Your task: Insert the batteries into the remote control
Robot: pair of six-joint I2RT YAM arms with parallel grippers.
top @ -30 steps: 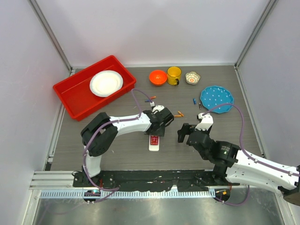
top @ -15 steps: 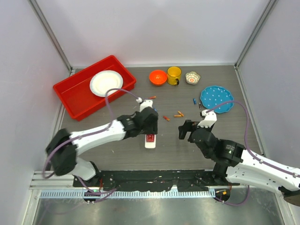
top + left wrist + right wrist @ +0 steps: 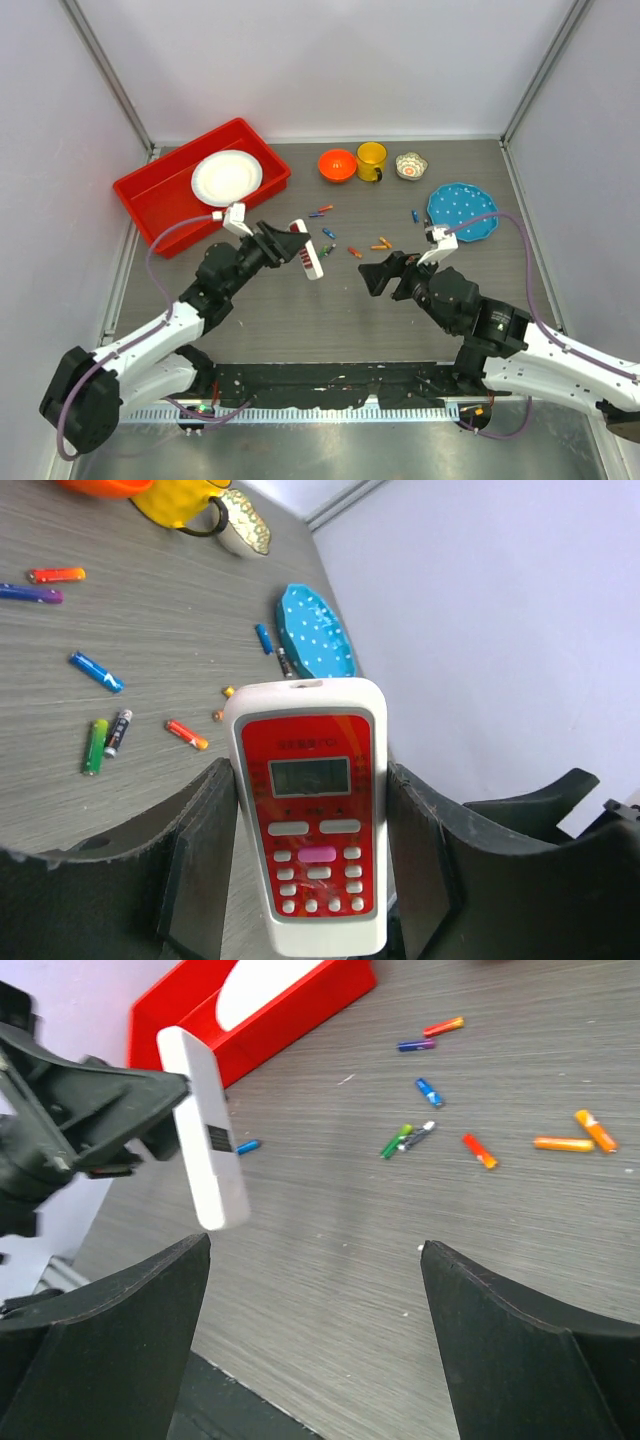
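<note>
My left gripper (image 3: 292, 246) is shut on the remote control (image 3: 306, 261) and holds it above the table, tilted. In the left wrist view the remote control (image 3: 312, 820) shows its red button face and small screen between the two fingers. The right wrist view shows the remote control's (image 3: 205, 1130) plain white back. Several batteries (image 3: 328, 234) lie scattered on the table beyond it, including a green one (image 3: 94, 746), a blue one (image 3: 97, 671) and orange ones (image 3: 565, 1143). My right gripper (image 3: 382, 272) hovers open to the right of the remote, with nothing between its fingers (image 3: 160, 1300).
A red bin (image 3: 160, 205) holding a white plate (image 3: 227, 177) stands at the back left. An orange bowl (image 3: 337, 164), a yellow mug (image 3: 371, 160) and a small patterned bowl (image 3: 410, 165) line the back edge. A blue dotted plate (image 3: 463, 210) lies at the right.
My left arm has lifted the remote off the table and moved it a little toward the back of the table. My right gripper has shifted slightly left, toward the remote.
</note>
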